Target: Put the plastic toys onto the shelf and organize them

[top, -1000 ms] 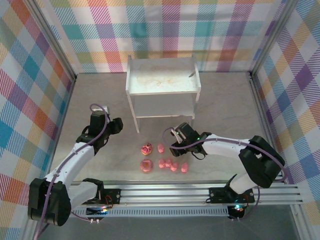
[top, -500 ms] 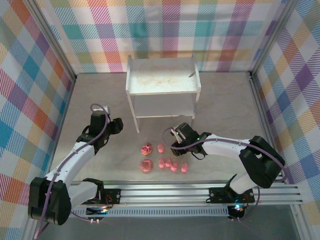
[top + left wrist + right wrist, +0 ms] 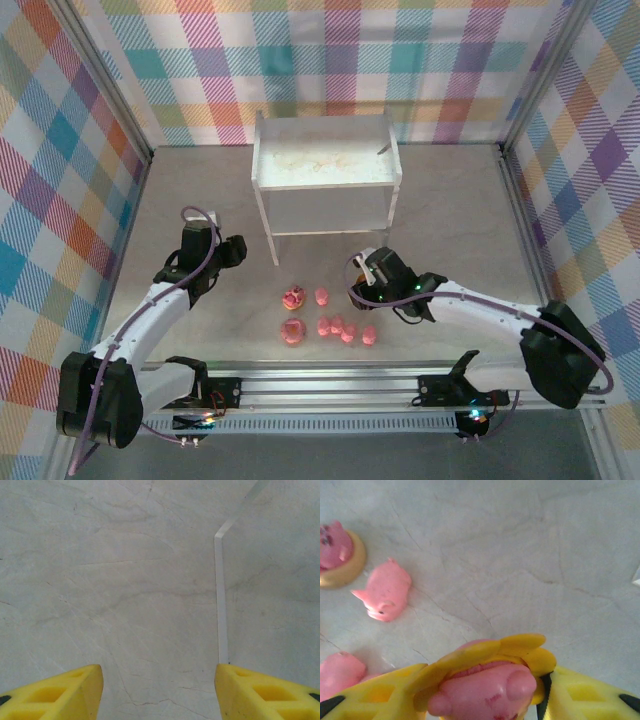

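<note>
The left gripper [image 3: 236,249] hovers over the bare table [image 3: 190,190] in the overhead view. It is at about 8 o'clock from the shelf [image 3: 325,170] and well apart from the toys. Its wrist camera shows the left gripper [image 3: 157,672] with yellow fingers [image 3: 60,690] spread wide and nothing between them. A thin white shelf leg [image 3: 220,595] stands at 1 o'clock ahead of them.

At 6 o'clock from the shelf the loose toys lie on the table in two rows. The far row has a pink figure on a yellow base [image 3: 294,297], with a pig [image 3: 321,297] just beside it at 3 o'clock. The near row has a ring donut [image 3: 292,331], with four pigs [image 3: 349,334] bunched at its 3 o'clock.

The right gripper [image 3: 358,292] sits low at 3 o'clock of the far row, about 5 o'clock from the shelf. Its wrist camera shows the right gripper [image 3: 485,690] clamped on a pink toy with yellow petals [image 3: 487,682]. At 10 o'clock from this toy the pig [image 3: 385,592] lies on the table, with the figure on a yellow base [image 3: 337,555] beyond it.
</note>
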Controlling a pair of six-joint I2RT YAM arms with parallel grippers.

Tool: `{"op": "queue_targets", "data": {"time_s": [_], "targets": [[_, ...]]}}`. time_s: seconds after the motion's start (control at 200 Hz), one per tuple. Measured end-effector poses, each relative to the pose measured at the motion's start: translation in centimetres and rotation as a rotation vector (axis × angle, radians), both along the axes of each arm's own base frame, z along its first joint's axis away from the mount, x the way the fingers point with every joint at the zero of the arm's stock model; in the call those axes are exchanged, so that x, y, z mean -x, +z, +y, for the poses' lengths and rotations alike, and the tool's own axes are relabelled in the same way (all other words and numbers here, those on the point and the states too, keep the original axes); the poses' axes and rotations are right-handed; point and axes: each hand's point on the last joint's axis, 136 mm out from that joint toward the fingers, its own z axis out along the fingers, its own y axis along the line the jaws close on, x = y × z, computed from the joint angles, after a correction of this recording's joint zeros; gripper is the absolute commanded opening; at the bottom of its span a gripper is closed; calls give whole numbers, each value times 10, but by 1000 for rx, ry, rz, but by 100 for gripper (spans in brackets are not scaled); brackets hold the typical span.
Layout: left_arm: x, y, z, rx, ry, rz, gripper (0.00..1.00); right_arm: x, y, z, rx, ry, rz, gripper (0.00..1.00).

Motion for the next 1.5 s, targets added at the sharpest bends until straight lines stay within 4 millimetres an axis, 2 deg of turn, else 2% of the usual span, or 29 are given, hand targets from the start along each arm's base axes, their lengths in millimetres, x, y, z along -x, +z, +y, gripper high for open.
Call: {"op": "queue_targets", "data": {"time_s": [0.255,0.44,0.59,0.755,0.895,1.185,1.5], "targets": [[-2,4,-2,7,-5,-13,60,-4,45,6,-17,-29,-121,9],[-3,5,-2,7,-5,-15,60,-20,90,3,-91,-143,-235,9],[-6,11,-2,10,-5,-29,60,-36,115,1,-117,-225,-299,9],[-8,17,-3,12,-5,-42,60,-55,141,10,-138,-273,-360,10],[-8,17,-3,13,-6,-42,60,-68,145,15,-137,-304,-385,10],[-8,17,-3,12,-6,-44,60,-89,144,8,-129,-373,-424,10],[-8,17,-3,12,-6,-44,60,-101,146,5,-136,-409,-443,10]]}}
